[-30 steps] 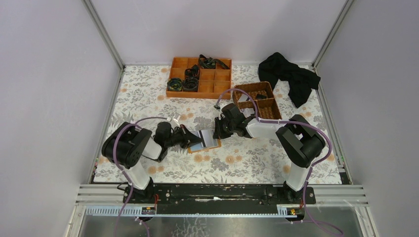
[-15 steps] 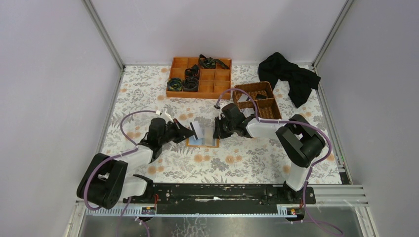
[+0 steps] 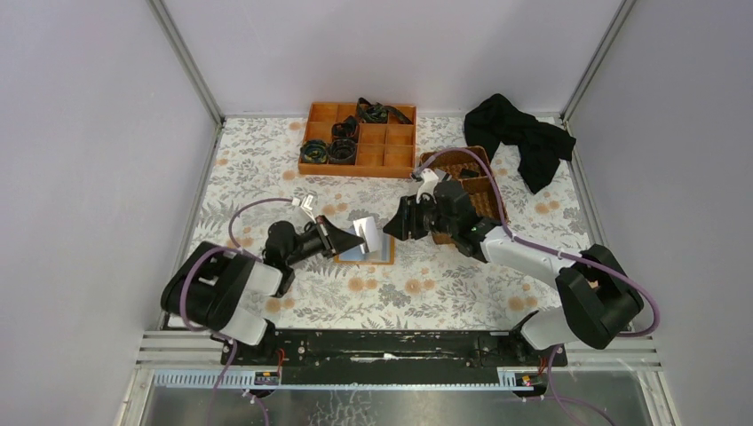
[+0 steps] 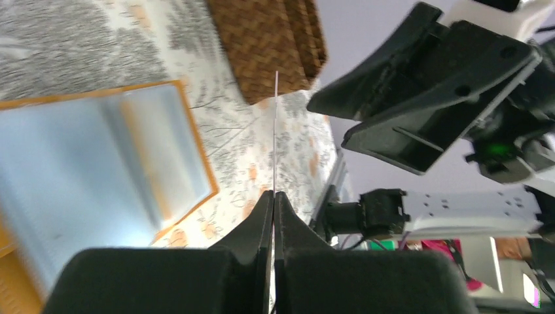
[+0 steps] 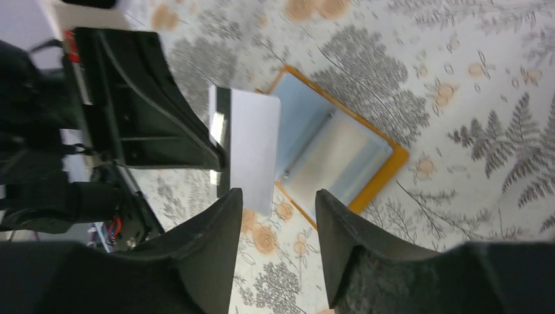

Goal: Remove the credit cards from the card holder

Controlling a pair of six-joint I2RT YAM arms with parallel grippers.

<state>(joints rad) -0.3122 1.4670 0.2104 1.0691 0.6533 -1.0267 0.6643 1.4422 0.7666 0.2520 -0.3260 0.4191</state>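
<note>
Orange-rimmed card holder lies open, long axis left-right; left pincer clamps a card, right pincer released.

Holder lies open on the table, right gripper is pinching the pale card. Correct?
No. The left gripper pinches the pale card. The right gripper is open with nothing between its jaws, as the right wrist view shows. The card holder does lie open on the table.

Plain lilac walls; floral tablecloth; aluminium corner posts.
</note>
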